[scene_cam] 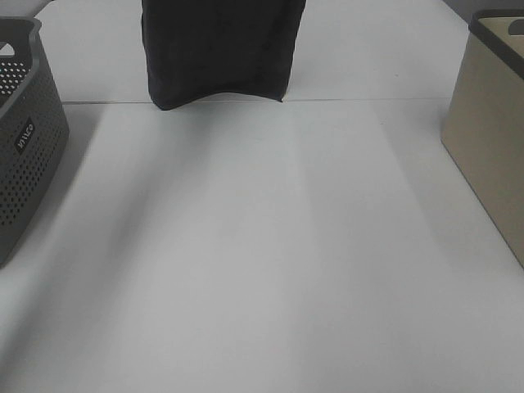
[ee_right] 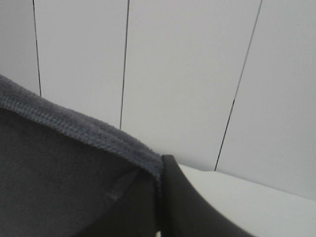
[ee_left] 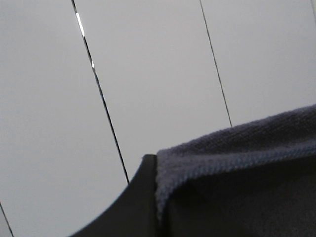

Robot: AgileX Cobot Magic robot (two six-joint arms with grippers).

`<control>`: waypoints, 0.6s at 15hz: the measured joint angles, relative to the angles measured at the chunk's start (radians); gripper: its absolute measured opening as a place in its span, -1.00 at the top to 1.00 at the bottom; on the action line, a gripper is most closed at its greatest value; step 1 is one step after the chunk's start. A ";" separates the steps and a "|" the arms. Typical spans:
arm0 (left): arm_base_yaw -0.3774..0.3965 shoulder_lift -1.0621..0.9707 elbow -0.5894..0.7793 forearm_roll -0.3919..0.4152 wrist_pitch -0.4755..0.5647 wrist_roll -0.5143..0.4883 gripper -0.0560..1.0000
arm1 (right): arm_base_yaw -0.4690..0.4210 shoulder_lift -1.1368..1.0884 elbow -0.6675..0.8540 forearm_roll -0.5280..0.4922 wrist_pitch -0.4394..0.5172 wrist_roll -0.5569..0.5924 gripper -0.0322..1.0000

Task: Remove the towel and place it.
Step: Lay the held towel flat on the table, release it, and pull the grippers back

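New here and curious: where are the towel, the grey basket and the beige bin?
towel [scene_cam: 221, 49], high view, hanging front face.
grey perforated basket [scene_cam: 24, 155], high view, side wall.
beige bin [scene_cam: 491, 147], high view, side wall.

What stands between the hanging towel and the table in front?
Nothing visible. The towel hangs at the far side; the table in front shows no obstacle, and the grey basket and beige bin sit off to the sides.
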 joint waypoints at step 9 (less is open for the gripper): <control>-0.043 -0.097 0.000 -0.296 1.006 0.144 0.89 | 0.001 -0.092 0.003 0.055 0.696 0.083 0.90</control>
